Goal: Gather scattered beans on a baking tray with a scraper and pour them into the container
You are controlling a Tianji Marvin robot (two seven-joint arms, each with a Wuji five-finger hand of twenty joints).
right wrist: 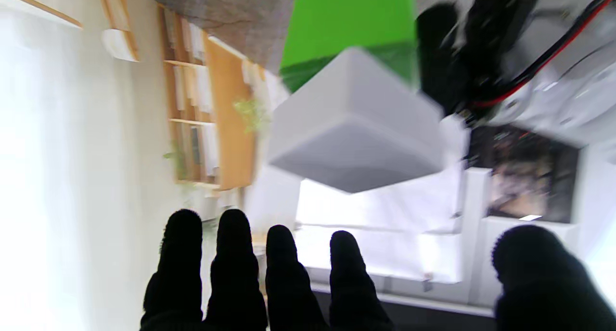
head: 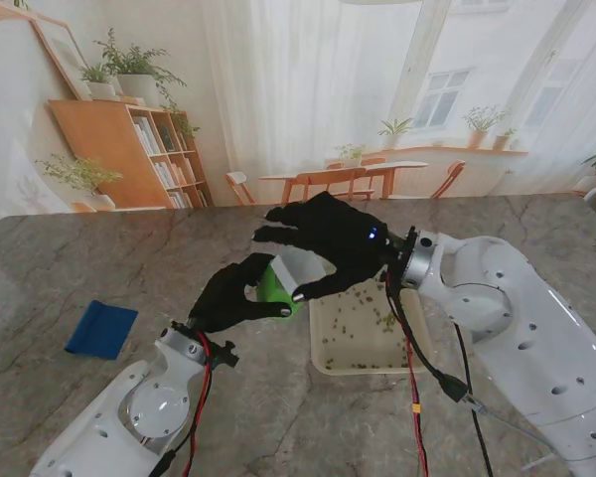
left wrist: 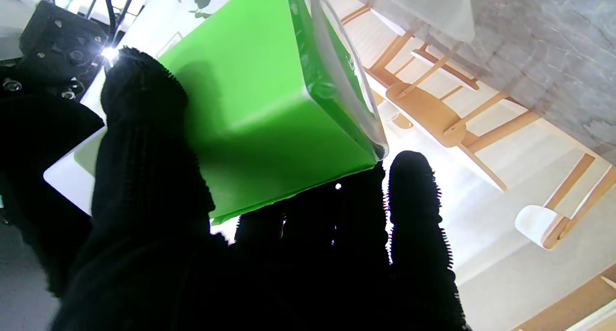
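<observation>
The left hand [head: 240, 294] grips the green plastic container with the clear rim [head: 275, 283], lifted off the grey marble table [head: 99, 258] just left of the pale rectangular baking tray [head: 323, 355], where small green beans [head: 363, 328] lie scattered. The right hand [head: 328, 243] hovers above the container's far side, fingers spread, holding nothing. Far left lies the flat blue scraper [head: 101, 329], well apart.

One container [head: 278, 281], one tray [head: 323, 358], one blue scraper [head: 101, 329] (beans too many to count)
</observation>
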